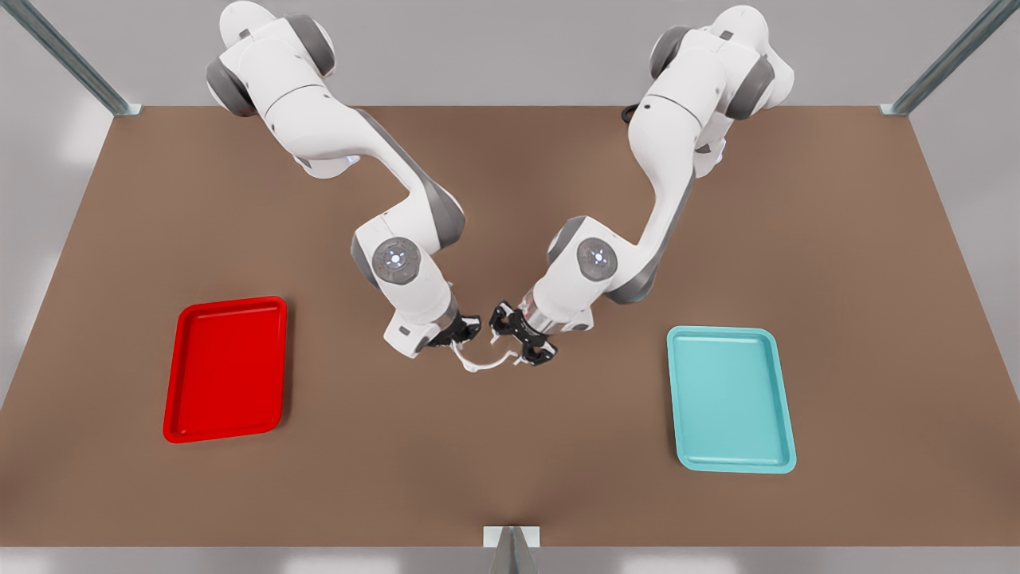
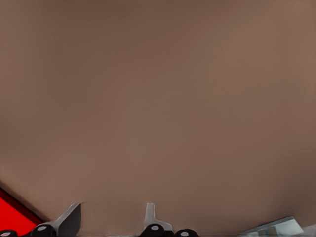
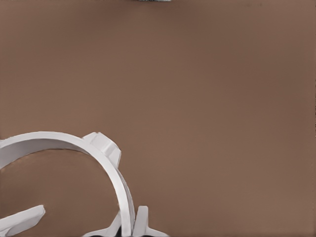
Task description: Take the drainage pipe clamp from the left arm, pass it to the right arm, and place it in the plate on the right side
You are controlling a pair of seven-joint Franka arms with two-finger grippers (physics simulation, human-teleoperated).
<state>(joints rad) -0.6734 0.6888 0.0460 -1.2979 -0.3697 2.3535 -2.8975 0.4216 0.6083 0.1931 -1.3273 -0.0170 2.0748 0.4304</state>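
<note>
The white half-ring drainage pipe clamp (image 1: pixel 484 365) hangs just above the table's middle, between the two black grippers. My right gripper (image 1: pixel 460 335), on the arm at the front view's left, is shut on one end of it. In the right wrist view its fingers (image 3: pixel 129 224) pinch the clamp's band (image 3: pixel 59 140). My left gripper (image 1: pixel 522 347), on the arm at the front view's right, is beside the clamp's other end. It stands open (image 2: pixel 109 219) with nothing between its fingers. The red plate (image 1: pixel 227 367) lies empty at the front view's left, and its corner (image 2: pixel 12 212) appears in the left wrist view.
A teal tray (image 1: pixel 729 399) lies empty at the front view's right. A metal frame post (image 1: pixel 511 546) stands at the table's near edge, also visible as a post (image 2: pixel 274 227) in the left wrist view. Brown tabletop separates the grippers from both trays.
</note>
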